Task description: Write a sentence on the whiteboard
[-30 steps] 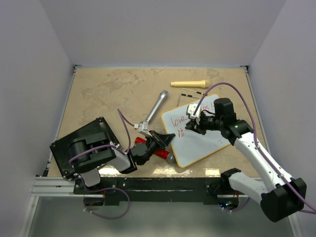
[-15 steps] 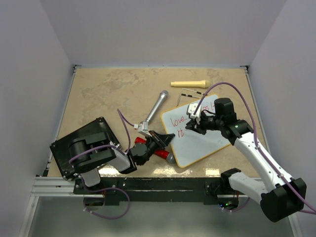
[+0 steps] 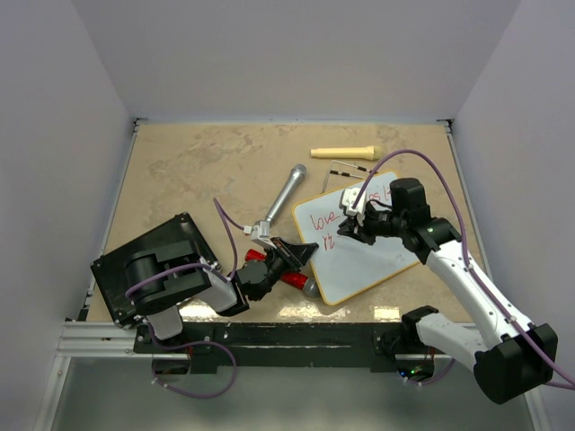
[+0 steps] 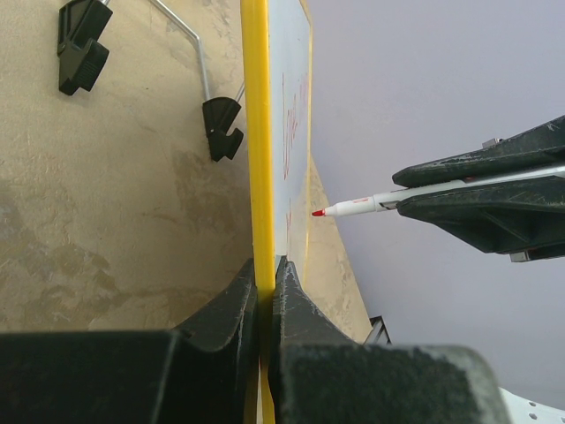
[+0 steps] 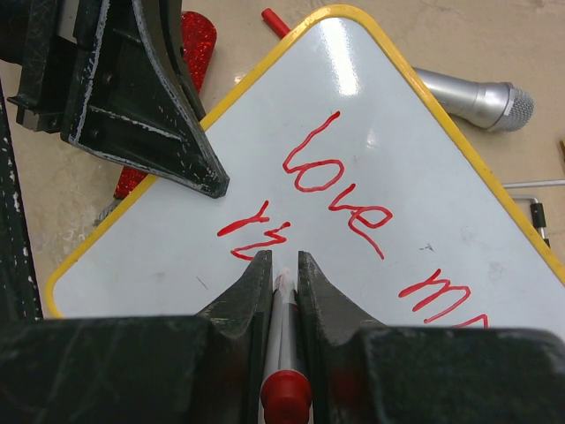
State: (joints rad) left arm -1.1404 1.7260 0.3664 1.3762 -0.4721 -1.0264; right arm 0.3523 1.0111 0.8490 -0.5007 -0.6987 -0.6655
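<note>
Two lines of the sentence (image 5: 335, 190) are on view: "love" and the start of a further word on top, and a couple of strokes begun beneath. Over the last second you gained no new stroke. The writing, the whiteboard (image 3: 359, 265) and both arms look just as they did a second ago.

The board is held right of centre above the table (image 3: 198, 171), turned cornerwise, with a wire foot (image 3: 346, 167) showing at its far corner. Your right gripper (image 5: 282, 261) is closed on the red marker (image 4: 353, 206). In the left wrist view the tip stands just off the glossy face, not touching it. I judge this a pause between strokes in the second line, with the sentence likely unfinished.

Your left gripper (image 4: 267, 274) is clamped tight on the near-left edge of the yellowish frame. Keep it there, since the board would probably fall without that grip.

Further out, a red glittery object (image 5: 196, 49) lies under the left gripper and a silver microphone (image 3: 286, 193) lies beside the board's left corner. A cream handle (image 3: 346, 153) sits near the back, and a black flat box (image 3: 153, 269) is by the left arm's base.
</note>
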